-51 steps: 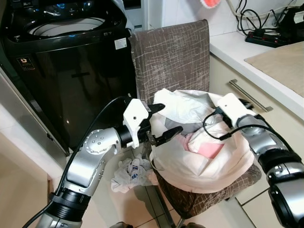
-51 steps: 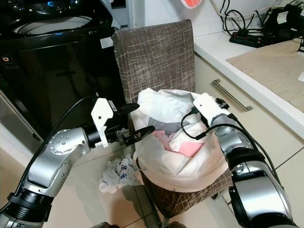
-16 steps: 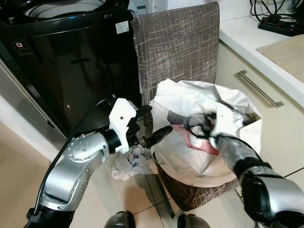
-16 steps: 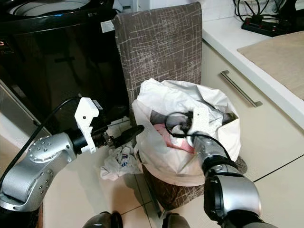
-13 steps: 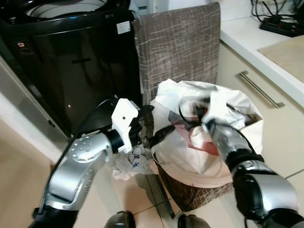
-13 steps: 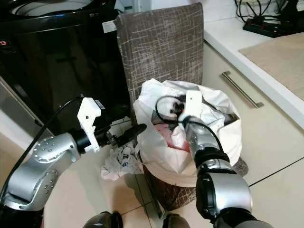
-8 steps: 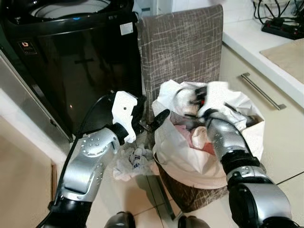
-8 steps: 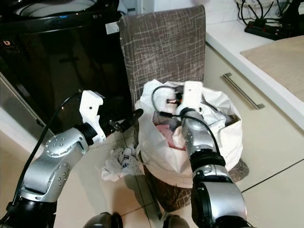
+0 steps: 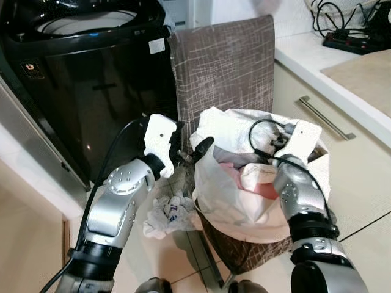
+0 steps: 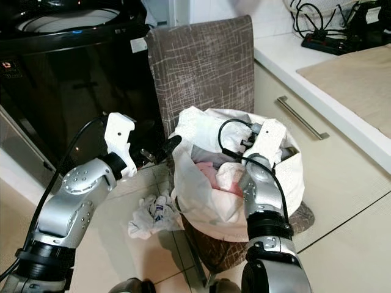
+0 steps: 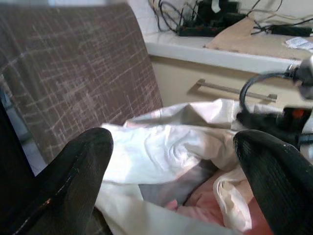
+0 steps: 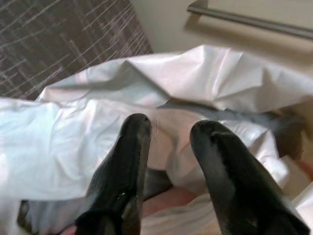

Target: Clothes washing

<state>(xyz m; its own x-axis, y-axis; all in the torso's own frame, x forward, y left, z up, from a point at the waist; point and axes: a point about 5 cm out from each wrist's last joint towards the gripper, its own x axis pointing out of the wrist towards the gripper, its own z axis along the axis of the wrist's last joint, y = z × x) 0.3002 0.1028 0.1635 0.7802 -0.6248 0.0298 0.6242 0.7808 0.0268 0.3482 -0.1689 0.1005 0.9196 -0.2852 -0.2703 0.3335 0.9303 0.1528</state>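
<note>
1. Two grippers at work around the white plastic laundry bag on the seat of the brown chair; black top-loading washing machine up at 10 o'clock.
2. Left gripper: held at the bag's 9 o'clock rim, fingers spread wide with nothing between them; cannot tell whether touching the plastic.
3. Right gripper: half a second back up over the bag's 11 o'clock lip, now swung across to its 3 o'clock side and aimed into the mouth. Fingers a little apart, empty, just above crumpled plastic.
4. Pink garment lying inside the bag, ungripped; crumpled white cloth down on the floor tiles at the chair's 7 o'clock.
5. Judged a re-aim rather than a pick: nothing lifted yet, so loading of the machine not yet begun.
</note>
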